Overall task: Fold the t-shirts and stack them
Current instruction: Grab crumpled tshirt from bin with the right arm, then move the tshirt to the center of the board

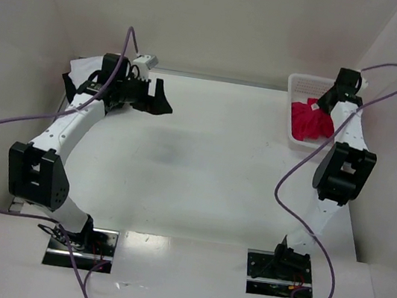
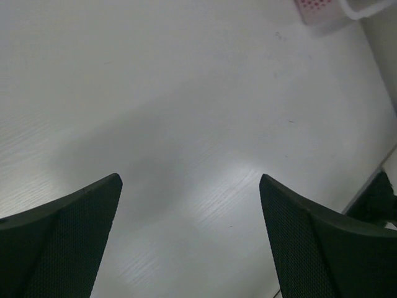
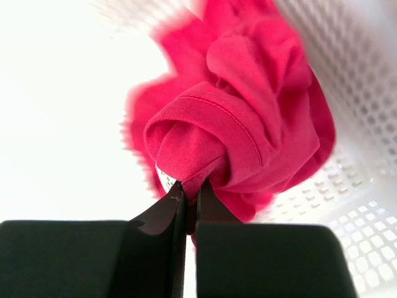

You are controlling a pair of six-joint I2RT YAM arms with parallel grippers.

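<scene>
The right fingers [image 3: 190, 197] are pinched shut on a hemmed fold of the red t-shirt [image 3: 248, 118], which lies bunched in the white mesh basket [image 1: 303, 82] at the far right corner of the counter [image 1: 212, 159]. In the wrist view the bulk of the cloth sits just beyond the fingertips, toward the basket's wall. Crumpled as it is, it shows no clear long axis. A lift would probably have to carry it up and leftward over the basket rim. The left fingers [image 2: 190, 180] stand spread wide with nothing between them, above the counter at the far left and well apart from the shirt, so the right arm is much the nearer.
</scene>
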